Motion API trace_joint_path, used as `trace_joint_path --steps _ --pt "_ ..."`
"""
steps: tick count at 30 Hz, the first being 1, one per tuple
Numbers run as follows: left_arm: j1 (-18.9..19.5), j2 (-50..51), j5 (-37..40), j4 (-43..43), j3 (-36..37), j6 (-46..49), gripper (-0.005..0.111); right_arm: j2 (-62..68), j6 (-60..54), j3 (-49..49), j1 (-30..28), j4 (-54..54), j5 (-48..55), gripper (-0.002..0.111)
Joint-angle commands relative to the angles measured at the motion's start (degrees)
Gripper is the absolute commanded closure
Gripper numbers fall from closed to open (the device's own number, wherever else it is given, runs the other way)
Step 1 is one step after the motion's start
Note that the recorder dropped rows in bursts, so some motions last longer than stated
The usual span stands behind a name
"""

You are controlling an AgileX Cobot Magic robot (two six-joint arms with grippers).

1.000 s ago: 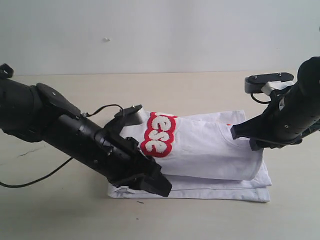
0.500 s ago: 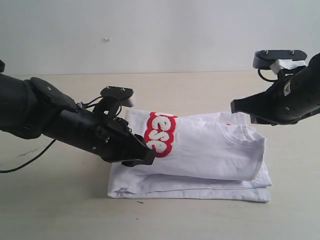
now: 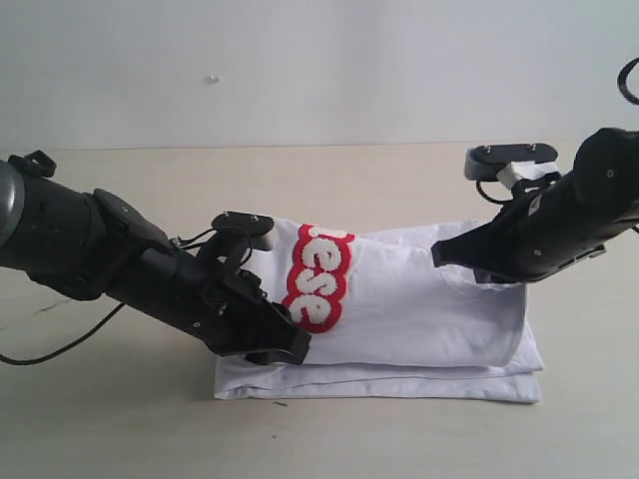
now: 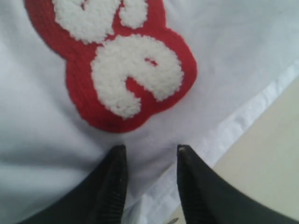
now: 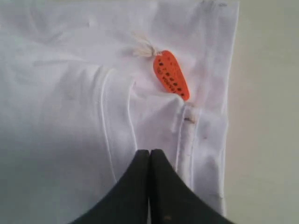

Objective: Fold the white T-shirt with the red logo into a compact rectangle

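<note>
One white T-shirt (image 3: 419, 309), wrinkled, folded in layers, mid-desk (image 3: 399, 180). One red logo (image 3: 318, 277) with fuzzy white letters, one orange tag (image 5: 171, 74). Two end effectors: left end effector (image 4: 150, 154) spread beside logo, right end effector (image 5: 150, 154) pressed together near tag.

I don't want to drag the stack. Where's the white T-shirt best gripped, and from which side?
Probably the top layer of the white T-shirt, just past the red logo, from the exterior view's left: a thin edge lies there over the lower layers, while the right end looks like a rounded fold.
</note>
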Motion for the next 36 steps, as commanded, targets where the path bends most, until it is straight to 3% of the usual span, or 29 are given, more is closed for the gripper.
trace_joint_path --steps 1,11,15,19,28,32,36 --pt "-0.2 0.9 2.5 0.2 0.2 0.1 0.069 4.3 -0.8 -0.3 0.1 0.4 -2.6 0.108" --pt "0.1 1.0 -2.5 1.7 0.3 -1.9 0.069 8.4 -0.5 -0.3 0.1 1.5 -2.2 0.108" --pt "3.5 1.0 -2.1 9.2 0.3 -8.3 0.069 8.8 -4.6 -0.4 3.4 4.4 -1.3 0.108" --pt "8.0 1.0 3.1 10.9 0.3 -9.5 0.069 9.9 -3.3 -4.3 5.8 6.2 -1.1 0.108" --pt "8.4 -0.3 3.7 11.4 0.3 -9.5 0.069 9.4 -3.2 -7.9 5.8 5.8 2.6 0.108" --pt "8.4 -5.5 -0.4 11.1 0.3 -9.5 0.061 4.3 1.0 -7.9 5.8 -1.7 0.1 0.108" --pt "8.4 -12.0 -0.9 11.0 0.3 -9.5 0.06 -2.5 13.7 -7.9 5.7 -17.0 0.2 0.108"
